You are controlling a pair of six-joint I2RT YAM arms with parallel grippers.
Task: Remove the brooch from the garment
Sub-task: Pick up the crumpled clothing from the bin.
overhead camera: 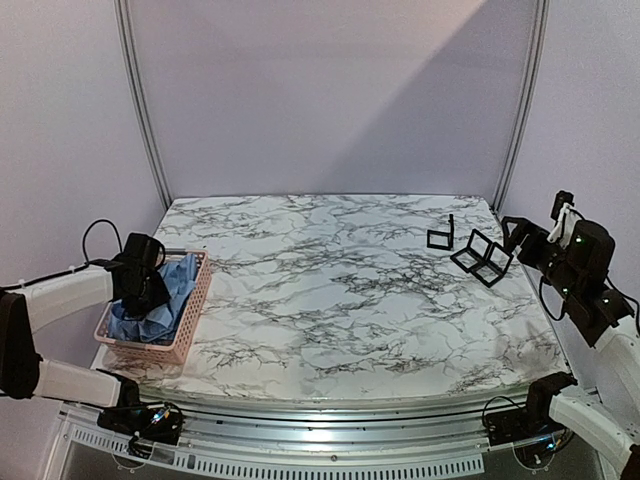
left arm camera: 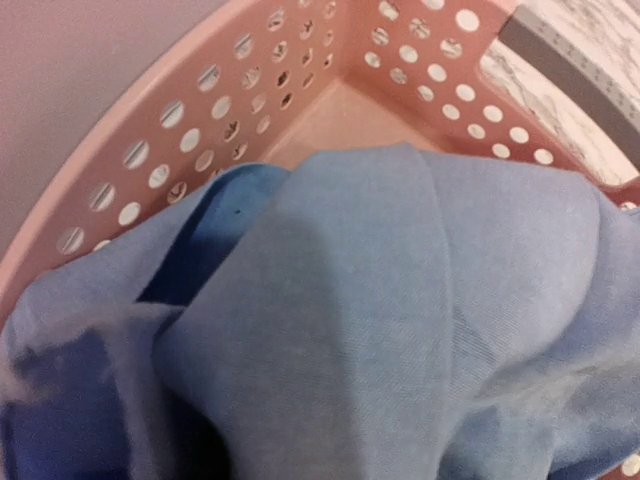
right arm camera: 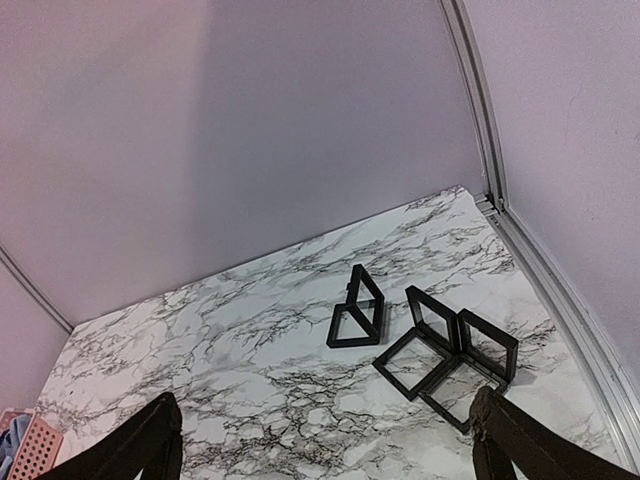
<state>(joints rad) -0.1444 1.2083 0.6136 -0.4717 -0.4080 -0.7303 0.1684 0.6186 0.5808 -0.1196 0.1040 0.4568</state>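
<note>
Left gripper [overhead camera: 147, 288]: sunk into the shirt folds; fingers hidden, so cannot tell if it is gripping.
Shirt [left arm camera: 350, 300]: light blue, bunched in pink basket [left arm camera: 190, 140] at left edge of table [overhead camera: 340, 300].
Brooch: not visible.
Step, judged: lift shirt out. Pinch one thick fold, rise slowly, clear the basket's wall.
Right gripper [right arm camera: 325, 425]: jaws wide apart, holding nothing, near black frames [right arm camera: 440, 345].

Pink perforated basket [overhead camera: 192, 312] at marble table [overhead camera: 340, 300] left edge; black open frames [overhead camera: 481, 257] far right.
</note>
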